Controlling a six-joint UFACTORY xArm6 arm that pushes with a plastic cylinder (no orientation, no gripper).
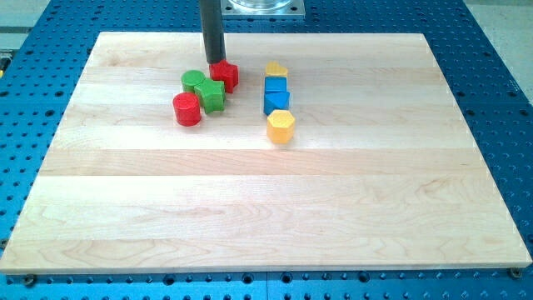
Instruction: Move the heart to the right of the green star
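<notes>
My tip (214, 62) rests on the board near the view's top, touching the top-left edge of a red block (226, 75) that looks star-shaped. The green star (211, 95) lies just below and to the left of that red block, touching or nearly touching it. A green round block (194, 81) sits against the star's upper left. A red cylinder (187, 109) stands at the star's lower left.
To the right, a column of blocks runs downward: a yellow block with a pointed top (276, 69), a blue cube (276, 85), another blue block (276, 102) and a yellow hexagon (281, 126). The wooden board (266, 217) lies on a blue perforated table.
</notes>
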